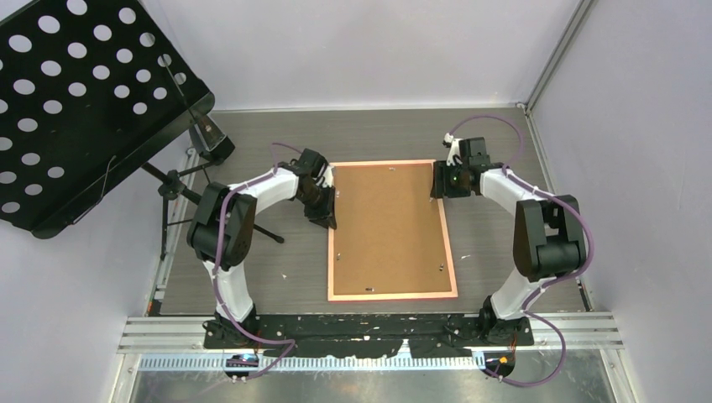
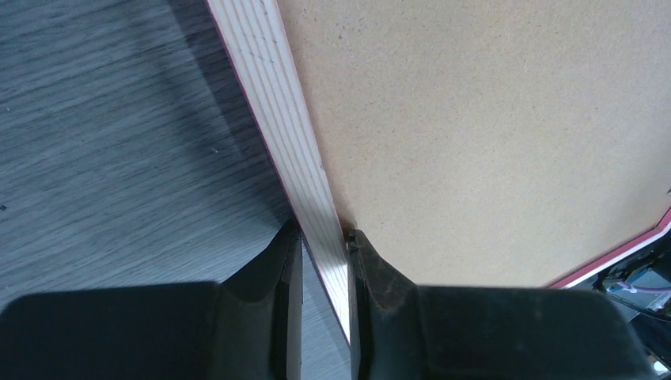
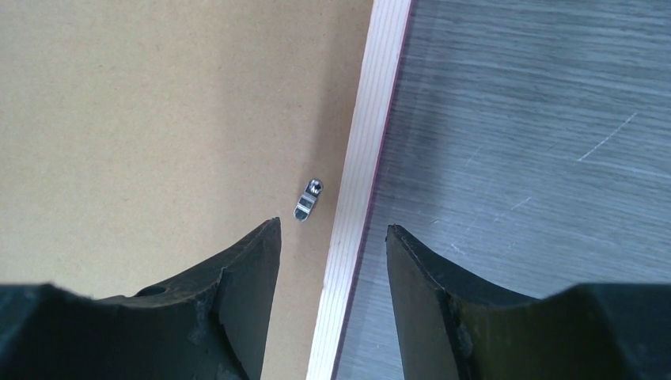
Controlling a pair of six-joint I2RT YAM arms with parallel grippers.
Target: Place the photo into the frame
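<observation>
Left claw (image 2: 323,232) clenches the frame's (image 1: 392,295) rail; right claw (image 3: 332,226) released astride it; music stand (image 1: 75,101) back-left.

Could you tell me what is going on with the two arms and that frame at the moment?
The frame lies face down on the table, its brown board back up. An arm works at each long side. The left gripper has its fingers close on either side of the left rail, though whether they actually pinch it is unclear. The right gripper is open, straddling the right rail near a small metal clip. No photo is in view.
</observation>
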